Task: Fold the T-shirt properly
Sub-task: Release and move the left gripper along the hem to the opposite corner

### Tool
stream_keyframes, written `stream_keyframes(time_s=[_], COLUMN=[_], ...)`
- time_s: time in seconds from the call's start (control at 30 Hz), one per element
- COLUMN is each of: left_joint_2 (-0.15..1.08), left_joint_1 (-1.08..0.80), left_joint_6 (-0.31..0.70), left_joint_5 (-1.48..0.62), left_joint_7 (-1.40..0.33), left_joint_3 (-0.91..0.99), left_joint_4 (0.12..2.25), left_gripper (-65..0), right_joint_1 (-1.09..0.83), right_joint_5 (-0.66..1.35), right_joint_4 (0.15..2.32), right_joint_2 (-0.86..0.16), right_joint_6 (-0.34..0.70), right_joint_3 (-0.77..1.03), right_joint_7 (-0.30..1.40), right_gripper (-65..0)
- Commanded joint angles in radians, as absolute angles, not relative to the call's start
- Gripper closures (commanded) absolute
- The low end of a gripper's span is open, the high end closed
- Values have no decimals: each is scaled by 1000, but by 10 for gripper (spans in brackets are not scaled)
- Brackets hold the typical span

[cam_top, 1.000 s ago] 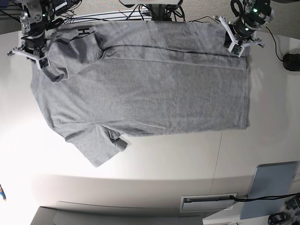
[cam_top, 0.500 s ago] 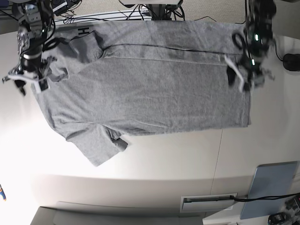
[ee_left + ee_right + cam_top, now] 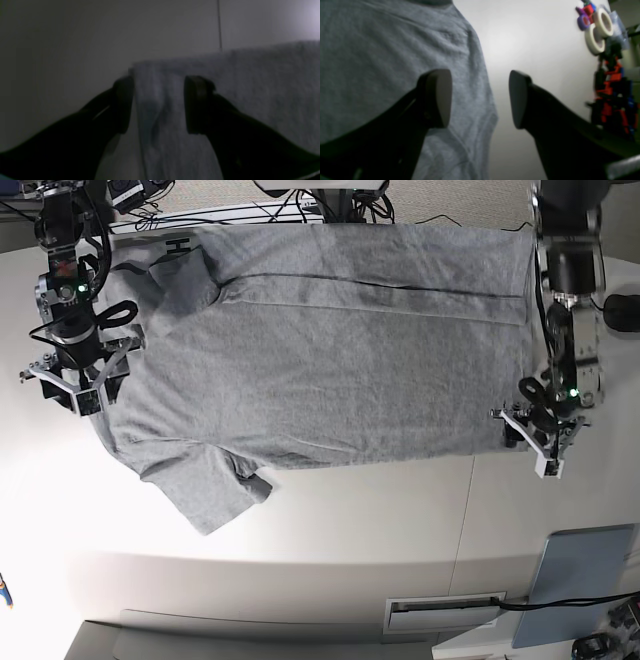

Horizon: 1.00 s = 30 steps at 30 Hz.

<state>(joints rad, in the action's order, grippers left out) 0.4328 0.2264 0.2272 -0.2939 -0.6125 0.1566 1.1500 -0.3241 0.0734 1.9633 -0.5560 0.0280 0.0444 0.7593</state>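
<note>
The heather-grey T-shirt [image 3: 320,360] lies spread flat across the white table, a folded strip along its far edge showing black lettering [image 3: 178,247]. A sleeve [image 3: 205,490] sticks out at the front left. In the base view my left gripper [image 3: 530,442] hovers at the shirt's front right hem corner. In its wrist view that gripper [image 3: 160,82] stands open, with the shirt's corner [image 3: 160,105] lying between the fingers. My right gripper [image 3: 70,388] is at the shirt's left end. This gripper [image 3: 480,97] is open, one finger over the shirt [image 3: 382,50], the other over bare table.
A flat blue-grey panel [image 3: 580,580] lies at the front right corner. A black object [image 3: 625,310] sits at the right edge, and cables [image 3: 300,205] run along the back. Tape rolls [image 3: 597,32] and a red-and-black object [image 3: 612,82] stand beyond the shirt's left end.
Both grippers have opened, letting go of the shirt's far edge, and moved forward along the shirt's two ends. The folded strip stays where it lay.
</note>
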Motion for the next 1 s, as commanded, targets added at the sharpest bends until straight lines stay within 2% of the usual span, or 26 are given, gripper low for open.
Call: stream_keyframes(time_s=[0.0,0.1,0.33,0.5,0.7,0.73,0.97], left_joint_2=[452,453,451,451,452,452,452], left_joint_1=[277,329,348,349,349,349,349], left_joint_6=[216,177,291,295,313,314,323], left_joint_5=[-296,-288,-293,-343,-367,-366,-326], left_joint_7=[-596,-606,-687,-697,-681,-679,-610], left_joint_3=[162,162,162,162,162,162,162], left_joint_4=[1132,1045,984,984,984,984,984], left_gripper=[-335,-335,-318,-219,-16,0,0], right_joint_1=[-316,-316,-316,-316,-313,-308,-203], right_joint_5=[60,60,60,60,60,60,73], right_joint_4=[1976,1976,1976,1976,1967,1960,1835], right_joint_2=[-574,-574,-574,-574,-574,-574,-574], right_joint_6=[20,20,20,20,20,22,68], right_joint_3=[54,54,54,54,54,54,54], right_joint_7=[744,751,752,748,726,725,728], right_gripper=[-354,-354,-354,-354,-354,-354,-354])
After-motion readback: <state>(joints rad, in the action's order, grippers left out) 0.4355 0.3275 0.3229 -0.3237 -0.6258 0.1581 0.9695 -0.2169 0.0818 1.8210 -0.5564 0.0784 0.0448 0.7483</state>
